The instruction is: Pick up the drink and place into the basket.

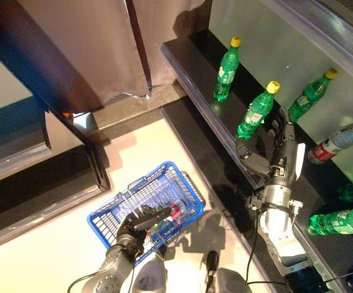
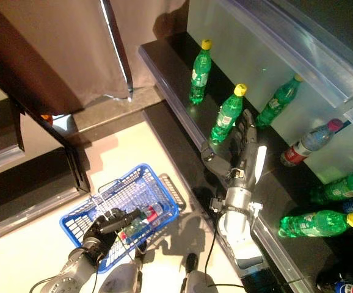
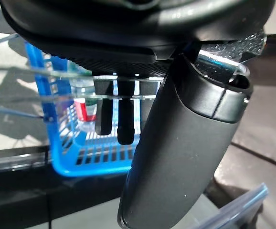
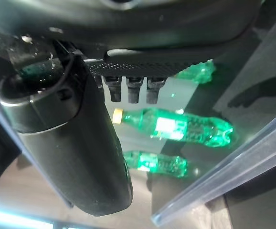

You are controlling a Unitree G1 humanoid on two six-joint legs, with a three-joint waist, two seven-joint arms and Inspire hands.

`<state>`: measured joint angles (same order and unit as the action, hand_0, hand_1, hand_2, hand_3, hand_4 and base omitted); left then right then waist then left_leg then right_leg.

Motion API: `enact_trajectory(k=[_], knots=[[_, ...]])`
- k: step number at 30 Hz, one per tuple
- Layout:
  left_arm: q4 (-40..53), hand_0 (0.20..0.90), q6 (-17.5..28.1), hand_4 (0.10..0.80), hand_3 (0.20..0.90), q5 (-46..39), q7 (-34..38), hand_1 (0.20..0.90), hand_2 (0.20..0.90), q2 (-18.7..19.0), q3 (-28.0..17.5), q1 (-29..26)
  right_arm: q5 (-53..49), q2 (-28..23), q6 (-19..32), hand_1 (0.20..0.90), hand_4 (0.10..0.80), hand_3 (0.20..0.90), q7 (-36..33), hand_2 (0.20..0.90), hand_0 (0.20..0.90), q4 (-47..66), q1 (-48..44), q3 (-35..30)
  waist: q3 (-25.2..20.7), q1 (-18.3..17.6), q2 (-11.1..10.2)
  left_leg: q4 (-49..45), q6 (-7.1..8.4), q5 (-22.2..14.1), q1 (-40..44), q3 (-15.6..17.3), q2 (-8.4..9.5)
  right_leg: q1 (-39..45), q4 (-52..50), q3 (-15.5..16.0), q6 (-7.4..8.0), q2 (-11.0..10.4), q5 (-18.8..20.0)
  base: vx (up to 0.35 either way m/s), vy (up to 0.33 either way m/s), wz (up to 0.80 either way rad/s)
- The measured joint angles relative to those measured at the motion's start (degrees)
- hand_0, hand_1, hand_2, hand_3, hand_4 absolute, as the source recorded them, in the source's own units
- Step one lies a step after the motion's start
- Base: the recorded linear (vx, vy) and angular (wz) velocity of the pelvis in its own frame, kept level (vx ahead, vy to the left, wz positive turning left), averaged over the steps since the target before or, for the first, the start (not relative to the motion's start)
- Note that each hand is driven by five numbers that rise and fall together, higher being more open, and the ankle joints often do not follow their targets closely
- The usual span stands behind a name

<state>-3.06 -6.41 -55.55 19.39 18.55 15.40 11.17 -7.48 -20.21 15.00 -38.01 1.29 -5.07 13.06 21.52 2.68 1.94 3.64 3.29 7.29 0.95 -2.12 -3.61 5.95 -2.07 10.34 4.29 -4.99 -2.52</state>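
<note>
A green bottle with a yellow cap stands on the dark shelf, just beyond the right hand. That hand lies over the shelf with its fingers straight and spread, reaching toward the bottle's base; the thumb juts out to the side. The head views do not settle whether the fingertips touch the bottle, and in the right wrist view it lies past them, ungrasped. A second green bottle stands further back on the same shelf. A third leans against the pale back panel, beside a clear bottle with a red cap and red label. More green bottles stand upright near the right forearm.

Above the pale floor hangs the blue basket, holding a clear bottle with a red label. The left hand is at the basket's near rim, fingers curled round its wire handle, as the left wrist view shows.
</note>
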Motion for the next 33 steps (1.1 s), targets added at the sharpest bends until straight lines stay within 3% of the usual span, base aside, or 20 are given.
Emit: enact_trajectory(k=[3, 8, 10, 12, 13, 14, 16, 19, 25, 33], knots=[[-1.5, 0.300, 1.3, 0.100, 0.200, -0.3, 0.0, 0.300, 0.300, -0.2, 0.0, 0.1, -1.4, 0.1, -1.0, 0.900, 0.800, 0.900, -0.4, 0.900, 0.900, -3.3, 0.0, 0.1, -0.1, 0.3, 0.1, -2.3, 0.64, -0.6, -0.2, 0.0, -0.25, -0.6, -3.0, 0.1, -0.58, 0.2, -1.8, 0.061, -0.071, 0.00], [-4.9, 0.300, 3.2, 0.100, 0.200, -1.4, 0.0, 0.300, 0.300, -0.5, 0.0, 0.2, -1.7, 1.0, -2.8, 0.900, 0.800, 0.900, -0.9, 0.900, 0.900, -5.5, -1.1, 2.7, 0.1, 1.4, 0.6, -9.6, 1.75, -4.6, -2.2, -0.2, -0.80, -5.3, -12.6, -2.7, -1.89, 0.0, -6.4, 0.172, 0.071, -0.23], [-6.5, 0.300, 4.4, 0.100, 0.200, -2.4, 0.0, 0.300, 0.300, -0.7, 0.0, -0.1, -1.7, 1.4, -2.8, 0.900, 0.800, 0.900, -1.2, 0.900, 0.900, -7.4, -2.9, 3.6, 0.5, 2.1, 1.4, -13.1, 2.25, -5.9, -3.6, -0.2, -1.55, -5.8, -13.1, -4.3, -2.59, 1.0, -6.0, 0.082, 0.152, -0.35], [-7.9, 0.300, 7.0, 0.100, 0.200, -3.1, 0.0, 0.300, 0.300, -1.4, -0.4, -2.1, -1.8, 1.2, -2.8, 0.900, 0.800, 0.900, -1.4, 0.900, 0.900, -9.0, -4.6, 3.7, 1.0, 3.1, 1.7, -18.7, 2.22, -6.4, -7.4, -0.7, -1.15, -7.5, -13.5, -5.5, -3.15, 1.1, -5.3, -0.141, 0.199, -0.37], [-8.0, 0.300, 9.1, 0.100, 0.200, -3.7, -0.3, 0.300, 0.300, -1.3, 0.4, -2.7, -1.8, 0.5, -2.8, 0.900, 0.800, 0.900, -1.7, 0.900, 0.900, -9.6, -6.3, 4.1, 1.2, 3.7, 2.0, -18.5, 1.39, -7.0, -8.7, -1.1, -1.06, -10.5, -14.9, -6.9, -3.00, 1.1, -5.1, -0.267, 0.195, -0.63], [-8.0, 0.300, 10.9, 0.100, 0.200, -4.4, -0.7, 0.300, 0.300, -1.4, 1.3, -2.9, -1.7, -0.2, -2.6, 0.900, 0.800, 0.900, -1.9, 0.900, 0.900, -9.6, -8.2, 4.3, 1.4, 3.5, 3.3, -16.9, 1.51, -7.9, -9.3, -1.6, -1.32, -12.9, -16.1, -7.4, -2.63, 1.6, -4.9, -0.285, 0.165, -0.61], [-8.7, 0.300, 12.3, 0.100, 0.200, -4.9, -0.8, 0.300, 0.300, -1.1, 2.4, -7.3, -1.8, -0.7, -2.0, 0.900, 0.800, 0.900, -4.7, 0.900, 0.900, -9.7, -14.0, 4.1, 3.7, 2.3, 4.1, -16.3, 1.61, -6.1, -14.3, -1.4, -0.01, -18.9, -18.7, -7.8, -1.55, 0.7, -4.3, -0.200, 0.119, -0.14], [-11.0, 0.300, 12.6, 0.100, 0.200, -4.9, -0.4, 0.300, 0.300, -0.9, 4.5, -13.4, -3.2, -0.8, -0.7, 0.900, 0.800, 0.900, -7.8, 0.900, 0.900, -10.4, -18.5, 3.5, 7.6, 1.9, 4.2, -13.4, 1.22, -2.8, -16.9, -1.4, 0.78, -22.8, -18.2, -7.8, -1.16, -0.2, -2.8, -0.160, 0.087, 0.07], [-11.7, 0.300, 13.3, 0.100, 0.200, -4.4, 0.1, 0.300, 0.300, -0.7, 4.7, -15.0, -2.8, -0.5, 2.6, 0.900, 0.800, 0.900, -16.4, 0.900, 0.900, -10.4, -23.3, -0.4, 9.1, 2.3, 4.2, -8.2, 1.42, 0.8, -22.2, -1.5, 0.17, -28.2, -13.5, -7.6, -0.62, 0.1, 0.8, -0.048, -0.002, -0.03], [-11.7, 0.300, 13.3, 0.100, 0.200, -4.3, 0.0, 0.300, 0.300, -0.7, 6.3, -17.3, -1.4, -0.6, 2.7, 0.900, 0.800, 0.900, -19.6, 0.900, 0.900, -9.9, -27.6, -3.9, 9.2, 3.7, 3.9, -5.6, 1.18, 1.1, -22.8, -1.4, 0.18, -28.0, -9.2, -7.5, -0.20, 0.4, 1.8, 0.006, -0.048, -0.02]])
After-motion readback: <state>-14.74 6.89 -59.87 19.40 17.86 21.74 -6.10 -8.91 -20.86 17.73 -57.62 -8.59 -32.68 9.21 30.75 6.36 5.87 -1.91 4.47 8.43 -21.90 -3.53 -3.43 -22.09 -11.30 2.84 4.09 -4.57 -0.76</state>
